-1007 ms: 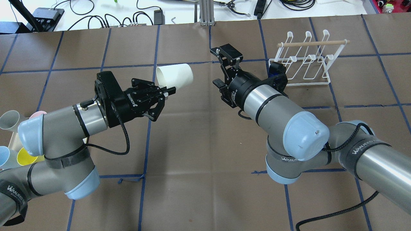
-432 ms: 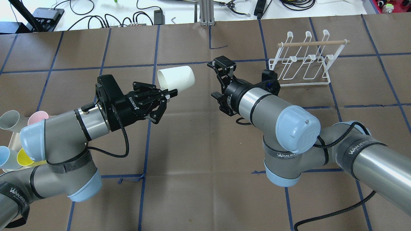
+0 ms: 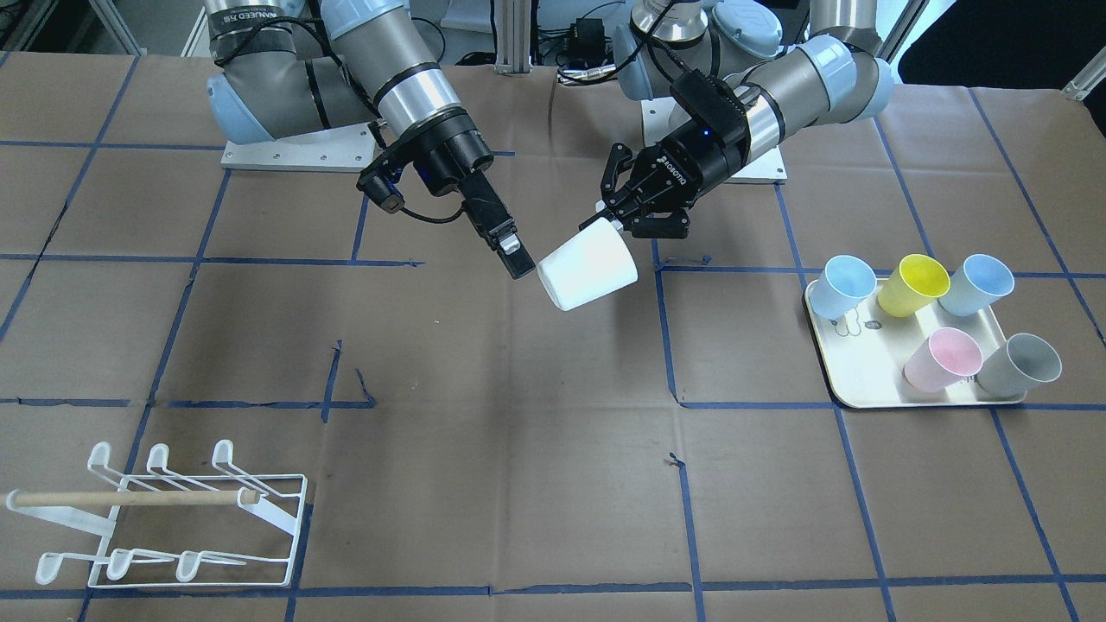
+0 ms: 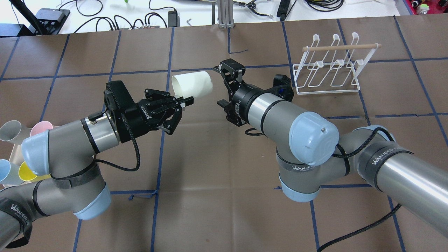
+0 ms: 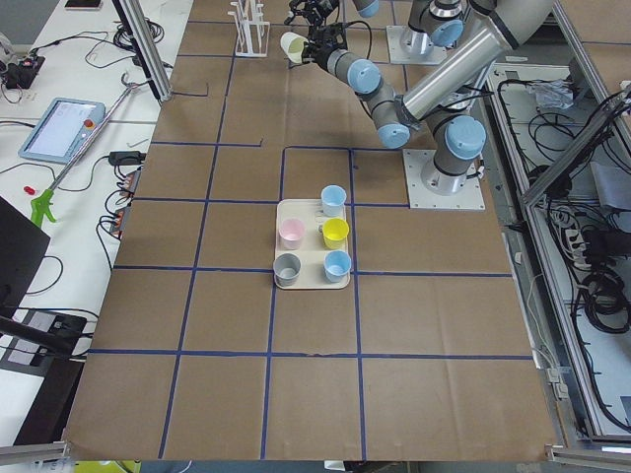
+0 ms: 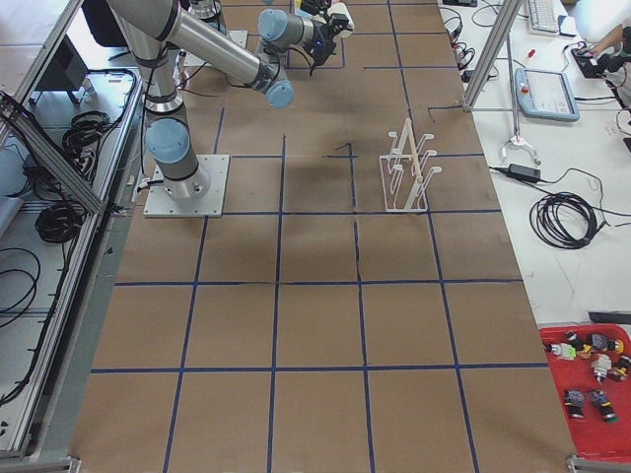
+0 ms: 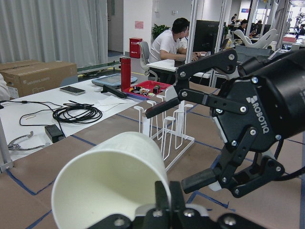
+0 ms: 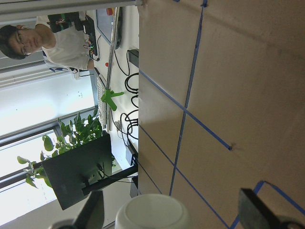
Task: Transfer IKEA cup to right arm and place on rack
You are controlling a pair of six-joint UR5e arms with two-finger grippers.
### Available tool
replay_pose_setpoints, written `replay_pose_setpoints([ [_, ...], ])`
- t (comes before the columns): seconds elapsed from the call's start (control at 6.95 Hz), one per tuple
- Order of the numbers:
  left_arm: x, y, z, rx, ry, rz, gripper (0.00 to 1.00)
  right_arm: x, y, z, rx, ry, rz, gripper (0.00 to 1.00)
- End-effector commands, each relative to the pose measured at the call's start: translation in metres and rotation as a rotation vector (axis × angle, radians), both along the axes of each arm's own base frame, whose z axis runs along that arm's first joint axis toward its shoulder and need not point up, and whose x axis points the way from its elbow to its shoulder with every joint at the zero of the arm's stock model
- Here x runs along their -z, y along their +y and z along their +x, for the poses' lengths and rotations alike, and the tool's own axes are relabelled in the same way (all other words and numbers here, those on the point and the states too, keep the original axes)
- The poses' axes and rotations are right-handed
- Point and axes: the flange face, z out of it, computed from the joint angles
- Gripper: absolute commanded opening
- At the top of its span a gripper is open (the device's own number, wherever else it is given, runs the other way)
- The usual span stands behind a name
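Brown paper ruled with blue tape covers the bench (image 4: 210,168). Above the middle of it, clear of the surface, a white cup (image 4: 192,84) lies on its side in the air. The left tool (image 4: 185,101) pinches it at the rim, fingers closed on the cup wall. The closed base points at the right tool (image 4: 224,85), which stands wide open just beside that base and, as far as I can see, does not touch it. The rack (image 4: 329,70) sits well apart, toward the far right.

The cup looks like thin plastic: light, fairly stiff, smooth and tapered, so a hard squeeze could make it slip toward the narrow end. The sound hold is probably across the body near the base, clear of the fingers on the rim.

Compared with a second ago, the right tool has swung away from the rack and come in on the cup's base. Cup and left tool have hardly moved.
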Motion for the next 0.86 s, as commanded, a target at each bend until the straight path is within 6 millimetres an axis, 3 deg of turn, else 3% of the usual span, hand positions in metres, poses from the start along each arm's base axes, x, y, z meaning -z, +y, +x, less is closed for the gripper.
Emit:
replay_pose_setpoints([
  [0.0,0.000,0.000,0.000,0.001,0.000,0.000,0.00,-0.007,0.000,0.011,-0.003,-0.023,0.015,1.00],
  [0.72,0.000,0.000,0.000,0.000,-0.001,0.000,0.00,0.004,-0.001,0.025,-0.024,-0.015,0.038,1.00],
])
